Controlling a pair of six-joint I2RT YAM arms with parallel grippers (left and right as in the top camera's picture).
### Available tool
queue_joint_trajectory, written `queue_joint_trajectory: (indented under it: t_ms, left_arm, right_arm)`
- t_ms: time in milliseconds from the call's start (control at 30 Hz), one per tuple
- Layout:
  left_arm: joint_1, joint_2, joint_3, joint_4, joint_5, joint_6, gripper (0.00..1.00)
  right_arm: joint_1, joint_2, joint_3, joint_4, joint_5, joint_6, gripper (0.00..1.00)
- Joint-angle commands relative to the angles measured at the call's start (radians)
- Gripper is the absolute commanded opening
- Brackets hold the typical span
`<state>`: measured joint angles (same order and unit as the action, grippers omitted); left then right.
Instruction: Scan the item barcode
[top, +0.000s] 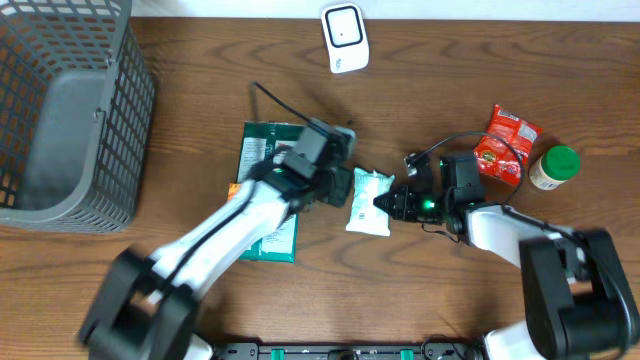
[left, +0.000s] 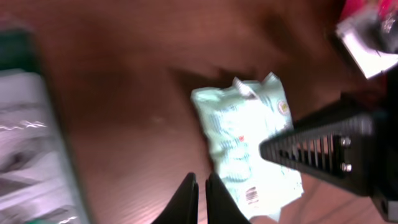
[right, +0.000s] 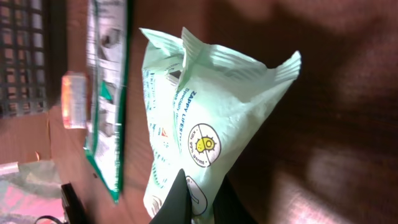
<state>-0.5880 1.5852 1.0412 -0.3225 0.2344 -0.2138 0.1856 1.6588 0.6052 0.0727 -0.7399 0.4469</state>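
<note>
- Brown wooden worktop (top: 200, 70) carries one pale green pouch (top: 368, 202) near its middle, between the two hands. I cannot tell whether it is clear of the wood.
- The right hand (top: 383, 203) is pinched tight on the pouch's edge. The left hand (top: 346, 190) is closed on nothing, just beside the pouch's other side.
- To do this well, I'd lift by that pinched edge without crumpling the film. Then turn the face with the small barcode (left: 252, 195) square to the scanner (top: 344, 38) and hold it flat and steady.
- That one white scanner stands at the far edge, well apart.
- Further out are one flat green packet (top: 262, 150), one red packet (top: 508, 145), one green-capped jar (top: 555, 167) and one grey basket (top: 60, 110).
</note>
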Motion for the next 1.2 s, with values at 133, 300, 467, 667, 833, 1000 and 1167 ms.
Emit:
queue_joint_trajectory:
  t_ms: [133,300,467,667,833,1000,1167]
  left_arm:
    - [0.166,-0.241,0.007,-0.179,-0.227,-0.058,0.09]
    - [0.347,-0.295,0.054,-0.297,-0.211,-0.057,0.09]
    - [0.481,-0.292,0.085,-0.335,-0.176,-0.05,0.09]
    - [0.599,-0.286,0.084,-0.307,-0.176,-0.05,0.41]
    - [0.634,-0.284,0.082,-0.35,-0.175,-0.05,0.9]
    - [0.634,-0.284,0.082,-0.378,-0.175,-0.05,0.9]
    - [0.634,-0.284,0.082,-0.377,-0.175,-0.05,0.9]
  right_arm:
    - [0.01,-0.236,0.032,-0.188,0.095,-0.02,0.01]
    - [0.014,-0.315,0.203,-0.53,0.255,-0.112,0.01]
    - [0.031,-0.317,0.438,-0.837,0.425,-0.19,0.01]
    - [0.089,-0.317,0.529,-0.895,0.514,-0.262,0.01]
    - [0.114,-0.317,0.529,-0.9,0.484,-0.293,0.01]
    - [0.116,-0.317,0.529,-0.9,0.461,-0.306,0.01]
    - [0.116,-0.317,0.565,-0.912,0.462,-0.317,0.01]
